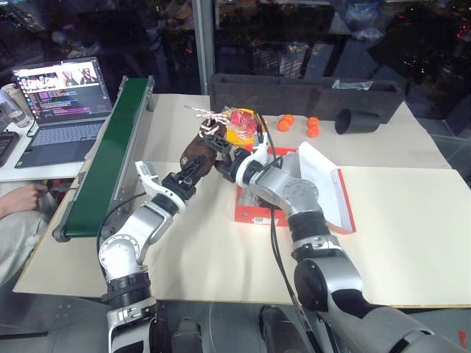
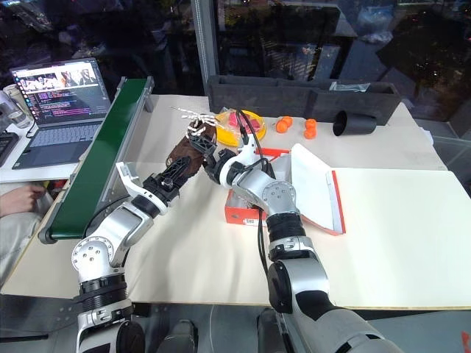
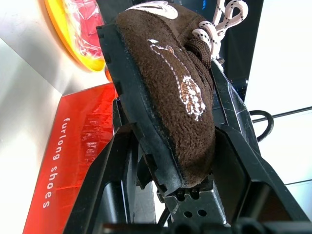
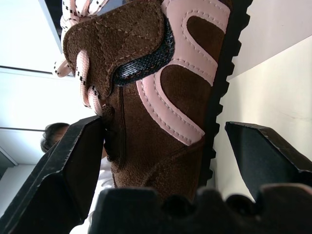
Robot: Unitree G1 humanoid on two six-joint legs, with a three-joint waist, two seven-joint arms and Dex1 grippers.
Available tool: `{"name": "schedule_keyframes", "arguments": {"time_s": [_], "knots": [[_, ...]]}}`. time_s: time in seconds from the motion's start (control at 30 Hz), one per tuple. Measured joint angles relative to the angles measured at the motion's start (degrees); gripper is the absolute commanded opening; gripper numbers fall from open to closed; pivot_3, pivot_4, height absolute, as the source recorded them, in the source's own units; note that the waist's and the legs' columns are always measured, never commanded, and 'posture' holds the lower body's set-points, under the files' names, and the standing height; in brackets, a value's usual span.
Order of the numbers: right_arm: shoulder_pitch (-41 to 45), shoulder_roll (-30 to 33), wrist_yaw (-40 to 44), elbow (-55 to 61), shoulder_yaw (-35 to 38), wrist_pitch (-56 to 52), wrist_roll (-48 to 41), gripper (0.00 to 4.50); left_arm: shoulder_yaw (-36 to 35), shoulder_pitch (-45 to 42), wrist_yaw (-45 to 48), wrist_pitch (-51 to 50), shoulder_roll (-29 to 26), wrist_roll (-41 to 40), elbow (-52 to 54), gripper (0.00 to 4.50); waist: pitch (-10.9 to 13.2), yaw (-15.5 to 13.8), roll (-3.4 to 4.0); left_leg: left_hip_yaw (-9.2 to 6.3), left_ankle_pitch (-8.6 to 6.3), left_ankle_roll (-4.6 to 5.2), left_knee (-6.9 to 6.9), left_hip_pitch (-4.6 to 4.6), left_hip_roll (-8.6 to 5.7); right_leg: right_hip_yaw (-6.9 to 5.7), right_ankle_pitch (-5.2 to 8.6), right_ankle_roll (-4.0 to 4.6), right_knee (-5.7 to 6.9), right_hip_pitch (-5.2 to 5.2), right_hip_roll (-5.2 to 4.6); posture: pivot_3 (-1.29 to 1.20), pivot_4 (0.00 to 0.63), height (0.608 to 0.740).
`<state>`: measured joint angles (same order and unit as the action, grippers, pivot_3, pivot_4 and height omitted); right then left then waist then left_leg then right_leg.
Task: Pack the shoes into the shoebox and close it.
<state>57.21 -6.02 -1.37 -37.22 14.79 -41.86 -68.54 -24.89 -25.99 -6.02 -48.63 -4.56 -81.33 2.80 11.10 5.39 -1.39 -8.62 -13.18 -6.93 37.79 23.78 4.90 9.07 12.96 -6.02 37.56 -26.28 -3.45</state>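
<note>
While left jaws pinch shoe (image 3: 170, 97), right jaws straddle it, spread.

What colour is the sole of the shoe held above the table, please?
Black, with a ridged edge, under the dark brown shoe; the left wrist view shows it best.

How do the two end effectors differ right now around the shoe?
The left end effector is shut on the brown shoe, pinching sole and upper; the right end effector stands open, its fingers straddling the shoe with a gap at the sole side. The left holds the shoe above the table. Both meet beside the shoebox.
</note>
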Motion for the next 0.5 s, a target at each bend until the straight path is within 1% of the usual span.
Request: {"name": "schedule_keyframes", "arguments": {"time_s": [0.03,0.07,0.1,0.13,0.17,0.37,0.43,0.5], "knots": [[0.0,0.0,0.1,0.0,0.0,0.0,0.0,3.43,0.1,0.1,0.0,0.0,-0.1,0.0,-0.1,2.16,0.0,0.0,0.00,-0.01,0.00,0.00,0.00,0.00,0.00,0.00,0.00,0.00,0.00,0.00,0.00,0.00,0.150,0.671],[0.0,0.0,0.1,-0.1,0.2,0.1,0.2,2.95,0.1,0.1,0.4,0.0,-0.2,0.0,-0.1,2.16,0.0,0.1,0.00,-0.01,0.00,0.00,0.00,0.00,0.00,-0.01,0.00,0.00,0.01,0.00,0.00,0.00,0.150,0.671],[0.0,0.0,0.1,-0.1,0.3,0.1,0.3,2.77,0.1,0.1,0.5,0.0,-0.2,0.0,-0.1,2.16,0.0,0.1,0.00,-0.01,0.00,0.00,0.00,0.00,0.00,-0.01,0.00,0.00,0.01,0.00,0.00,0.00,0.150,0.671],[0.0,0.0,0.1,-0.2,0.3,0.1,0.3,2.39,0.1,0.1,0.6,0.0,-0.3,0.0,-0.1,2.16,0.0,0.0,0.00,-0.02,0.00,0.00,0.00,0.00,0.00,-0.02,0.00,0.00,0.02,0.00,0.00,0.00,0.150,0.671],[0.0,0.0,0.1,-0.4,0.3,0.2,0.5,2.16,0.1,0.1,0.9,0.1,-0.5,0.0,-0.1,2.16,0.0,0.0,0.00,-0.03,0.00,0.00,0.00,0.00,0.00,-0.02,0.00,0.00,0.02,0.00,0.00,0.00,0.150,0.671],[0.1,0.0,0.2,-0.6,0.8,0.7,0.7,2.16,1.0,0.1,2.1,0.1,-1.1,0.4,-0.1,2.16,0.0,0.0,0.00,-0.05,0.00,0.00,0.00,0.01,0.00,-0.05,0.00,0.00,0.01,0.00,0.00,0.00,0.150,0.671],[0.2,0.0,0.2,-0.6,0.9,1.0,0.7,2.16,1.9,0.1,2.8,0.2,-1.8,1.7,-0.1,2.16,0.0,0.0,0.00,-0.06,0.00,0.00,0.00,0.01,0.00,-0.06,0.00,0.01,0.02,0.00,0.00,0.00,0.150,0.671],[0.2,0.0,0.0,-0.6,1.1,1.5,0.8,2.09,3.4,0.2,4.3,0.7,-3.2,4.6,0.0,2.70,0.0,0.0,0.00,-0.08,0.00,0.00,0.00,0.01,0.00,-0.07,0.00,0.01,0.03,0.00,0.00,0.00,0.150,0.671]]}}
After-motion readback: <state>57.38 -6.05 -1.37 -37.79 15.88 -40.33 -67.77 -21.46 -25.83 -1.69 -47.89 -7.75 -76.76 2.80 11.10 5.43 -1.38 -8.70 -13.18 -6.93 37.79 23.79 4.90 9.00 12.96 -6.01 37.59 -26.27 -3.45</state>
